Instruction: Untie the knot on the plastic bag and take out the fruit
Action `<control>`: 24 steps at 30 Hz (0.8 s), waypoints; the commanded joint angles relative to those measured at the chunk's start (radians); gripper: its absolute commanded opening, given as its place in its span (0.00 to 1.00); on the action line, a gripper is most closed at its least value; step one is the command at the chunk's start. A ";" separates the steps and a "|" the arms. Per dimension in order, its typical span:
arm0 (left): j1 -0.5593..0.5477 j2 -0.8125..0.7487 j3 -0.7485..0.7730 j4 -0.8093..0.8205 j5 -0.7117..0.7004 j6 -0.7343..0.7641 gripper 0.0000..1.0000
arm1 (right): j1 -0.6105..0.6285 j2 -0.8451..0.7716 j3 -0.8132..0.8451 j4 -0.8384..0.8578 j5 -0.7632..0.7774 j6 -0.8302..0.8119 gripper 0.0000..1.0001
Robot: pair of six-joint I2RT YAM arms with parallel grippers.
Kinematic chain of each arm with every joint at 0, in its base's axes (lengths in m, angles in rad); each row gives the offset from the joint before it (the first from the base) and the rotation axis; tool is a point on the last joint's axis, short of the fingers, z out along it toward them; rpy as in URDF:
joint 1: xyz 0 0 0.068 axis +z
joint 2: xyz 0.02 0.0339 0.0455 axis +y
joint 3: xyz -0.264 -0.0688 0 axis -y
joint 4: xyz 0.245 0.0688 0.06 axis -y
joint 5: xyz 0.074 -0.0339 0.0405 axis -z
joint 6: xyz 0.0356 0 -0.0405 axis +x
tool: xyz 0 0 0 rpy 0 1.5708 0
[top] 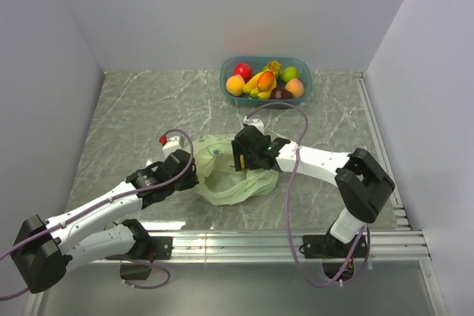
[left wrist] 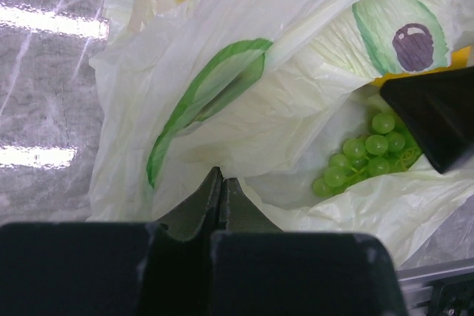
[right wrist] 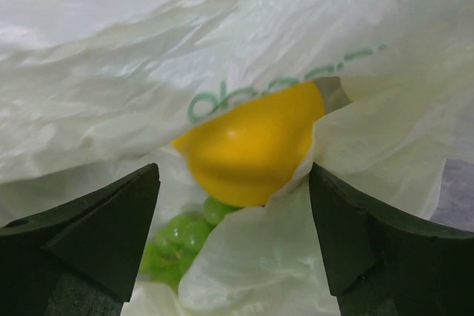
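The pale green plastic bag [top: 231, 183] lies crumpled at the table's middle, its mouth open; no knot shows. My left gripper [top: 195, 171] is at the bag's left side; in the left wrist view it [left wrist: 220, 175] is shut on a fold of the bag [left wrist: 222, 109]. My right gripper [top: 241, 159] is open at the bag's mouth. In the right wrist view its jaws [right wrist: 233, 174] stand apart on either side of a yellow fruit [right wrist: 252, 142] inside the bag, not touching it. A green grape bunch [right wrist: 176, 240] lies below it, also in the left wrist view [left wrist: 366, 155].
A teal bowl [top: 300, 96] at the back holds several fruits, among them a banana bunch [top: 261, 83], an orange fruit [top: 235, 84] and a red apple [top: 242, 71]. Grey walls stand left and right. A metal rail [top: 296, 240] runs along the near edge.
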 commanded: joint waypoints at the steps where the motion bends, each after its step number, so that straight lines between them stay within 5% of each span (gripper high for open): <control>1: 0.002 -0.027 -0.004 0.006 0.008 0.009 0.01 | -0.013 0.030 -0.035 0.036 0.052 0.044 0.89; 7: 0.002 -0.028 -0.012 0.009 0.005 0.016 0.00 | -0.023 -0.082 -0.241 0.137 -0.043 0.052 0.90; 17: 0.002 0.011 0.006 0.040 0.030 0.038 0.01 | -0.011 -0.260 -0.032 0.013 0.057 0.021 0.89; 24: 0.001 0.010 0.013 0.032 0.024 0.033 0.01 | -0.010 -0.151 0.055 0.038 0.000 -0.053 0.84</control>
